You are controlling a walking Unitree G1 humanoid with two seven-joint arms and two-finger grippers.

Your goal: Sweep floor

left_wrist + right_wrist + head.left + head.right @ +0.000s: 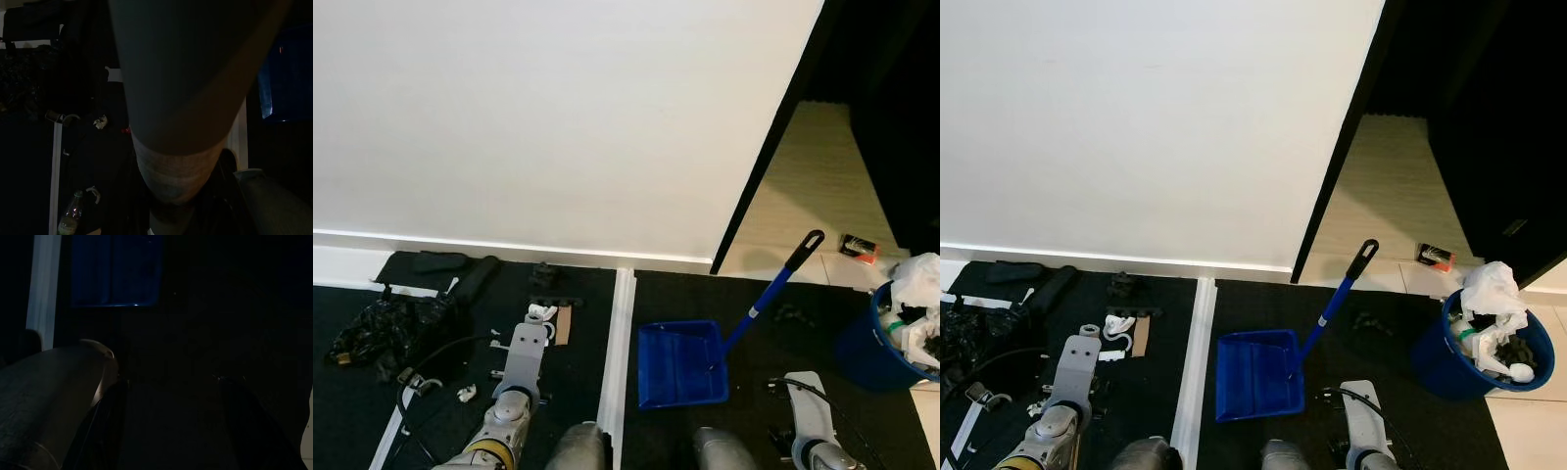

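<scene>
A blue dustpan (680, 377) lies on the black mat in front of my feet. Its blue pole with a black grip (800, 253) leans up toward the doorway. Left of the white strip (619, 333), litter is scattered on the mat: a crumpled black bag (382, 333), a cardboard scrap (564, 324) and small white bits (467, 394). The left silver arm hangs idle over the litter and the right arm (815, 421) is moving beside the dustpan. In the dark right wrist view my right gripper (176, 416) has its fingers (110, 426) spread apart beside the dustpan (115, 269), holding nothing.
A blue bin (891, 343) stuffed with white and black trash stands at the right. A white wall runs across the front, and an open doorway with a pale floor (813, 196) lies beyond. A small red packet (859, 248) lies there. A bottle (72, 221) lies on the mat.
</scene>
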